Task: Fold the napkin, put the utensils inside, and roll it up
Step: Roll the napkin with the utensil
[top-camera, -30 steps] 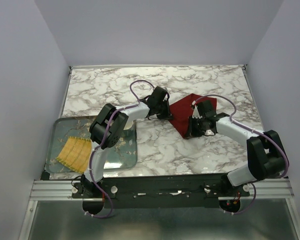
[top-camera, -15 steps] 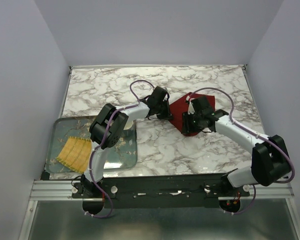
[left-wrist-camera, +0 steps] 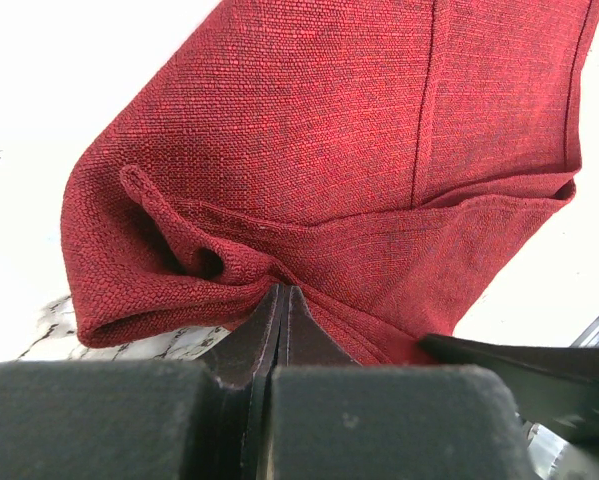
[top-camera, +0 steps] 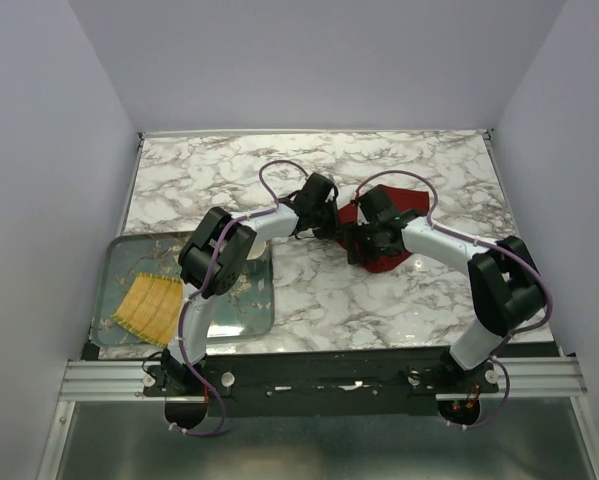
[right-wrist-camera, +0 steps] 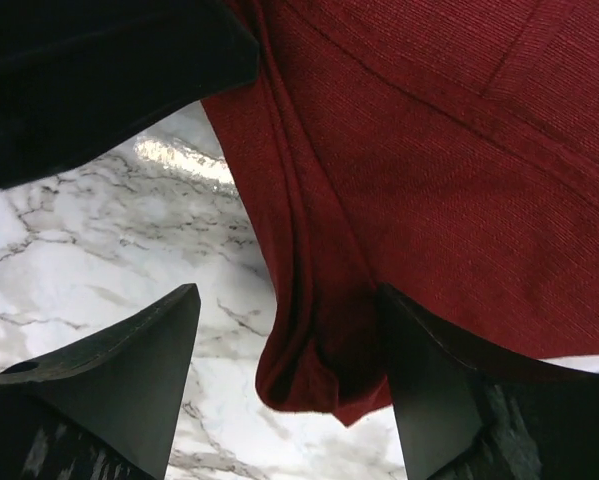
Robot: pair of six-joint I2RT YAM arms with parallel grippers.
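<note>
The dark red napkin [top-camera: 387,263] lies bunched on the marble table between the two arms. My left gripper [top-camera: 331,232] is at its left edge. In the left wrist view the jaws [left-wrist-camera: 282,292] are shut on a pinched fold of the napkin [left-wrist-camera: 359,130]. My right gripper [top-camera: 357,243] is right beside the left one. Seen from the right wrist, its jaws [right-wrist-camera: 289,295] are open. A folded corner of the napkin [right-wrist-camera: 324,360] sits loose between its fingers [right-wrist-camera: 129,370], by the right one. The utensils are out of view.
A shallow metal tray [top-camera: 119,250] sits at the near left, with a yellow woven mat [top-camera: 151,305] in it. The left arm's elbow hangs over the tray's right side. Pale walls close the table on three sides.
My right gripper swung left across the napkin toward the left gripper and went from shut to open. The left gripper held still.
</note>
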